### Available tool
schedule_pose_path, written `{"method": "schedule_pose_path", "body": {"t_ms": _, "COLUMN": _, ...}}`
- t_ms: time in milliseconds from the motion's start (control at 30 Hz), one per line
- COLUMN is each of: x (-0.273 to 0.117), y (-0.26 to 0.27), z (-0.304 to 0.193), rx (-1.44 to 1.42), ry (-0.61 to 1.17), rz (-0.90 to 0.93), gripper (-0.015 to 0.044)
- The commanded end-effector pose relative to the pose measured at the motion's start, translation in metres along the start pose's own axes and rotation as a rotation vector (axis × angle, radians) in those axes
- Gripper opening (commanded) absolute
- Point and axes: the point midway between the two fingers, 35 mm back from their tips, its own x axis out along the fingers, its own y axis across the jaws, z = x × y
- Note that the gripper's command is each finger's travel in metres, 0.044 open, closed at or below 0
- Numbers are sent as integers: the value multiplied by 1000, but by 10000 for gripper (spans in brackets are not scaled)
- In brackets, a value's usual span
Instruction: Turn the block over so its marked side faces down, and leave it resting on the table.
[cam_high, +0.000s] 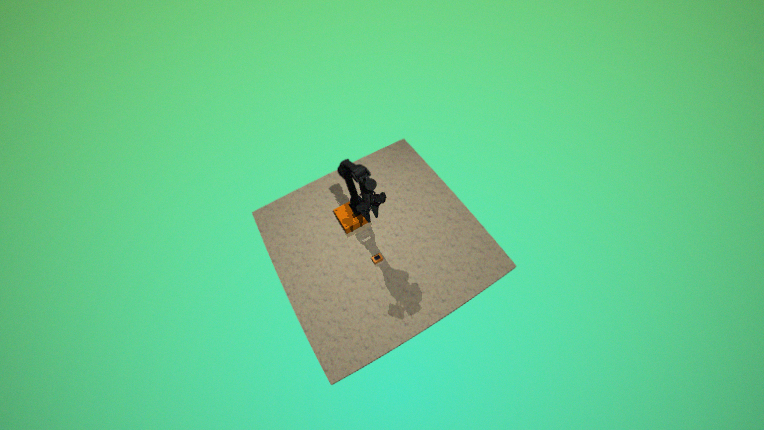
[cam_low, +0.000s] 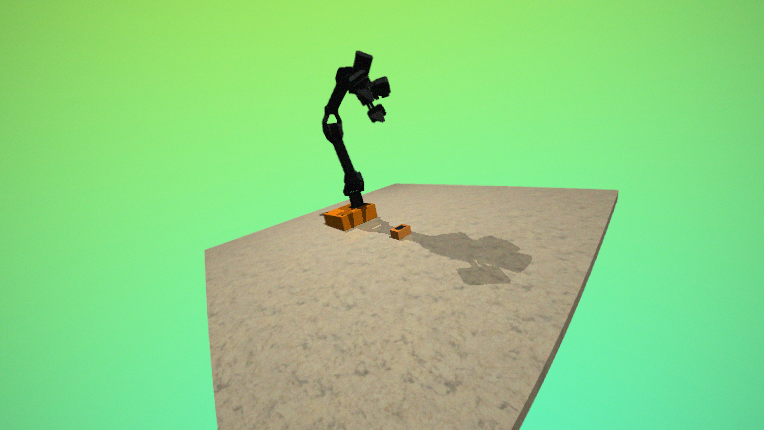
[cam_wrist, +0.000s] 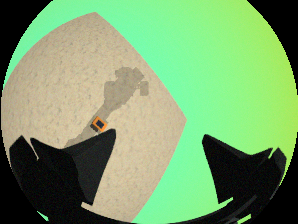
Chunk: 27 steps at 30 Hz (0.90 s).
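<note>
A small orange block (cam_high: 377, 258) (cam_low: 399, 232) (cam_wrist: 99, 124) rests flat on the table (cam_high: 320, 299) (cam_low: 320, 320) (cam_wrist: 50, 75), a little in front of the arm's base. Its dark mark shows on its top face in all three views. My gripper (cam_high: 372, 218) (cam_wrist: 161, 137) is open with nothing between its fingers. It is high above the table, well clear of the block. In the wrist view the block lies just beyond the left fingertip, not between the fingers.
The orange base (cam_high: 348, 218) (cam_low: 350, 217) of the arm stands on the table close behind the block. The arm's shadow falls across the table around and beyond the block. The table's edges show in all three views.
</note>
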Motion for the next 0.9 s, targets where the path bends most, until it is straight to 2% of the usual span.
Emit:
{"method": "schedule_pose_path", "body": {"t_ms": 0, "x": 62, "y": 21, "z": -8, "rx": 99, "ry": 106, "rz": 130, "gripper": 440}}
{"method": "schedule_pose_path", "body": {"t_ms": 100, "x": 101, "y": 42, "z": -20, "rx": 146, "ry": 187, "rz": 224, "gripper": 440}}
{"method": "schedule_pose_path", "body": {"t_ms": 333, "x": 158, "y": 76, "z": -45, "rx": 299, "ry": 328, "rz": 349, "gripper": 440}}
{"method": "schedule_pose_path", "body": {"t_ms": 533, "x": 227, "y": 141, "z": -99, "rx": 624, "ry": 600, "rz": 489, "gripper": 440}}
{"method": "schedule_pose_path", "body": {"t_ms": 633, "x": 239, "y": 160, "z": -114, "rx": 705, "ry": 675, "rz": 515, "gripper": 440}}
{"method": "schedule_pose_path", "body": {"t_ms": 867, "x": 245, "y": 159, "z": -111, "rx": 705, "ry": 675, "rz": 515, "gripper": 440}}
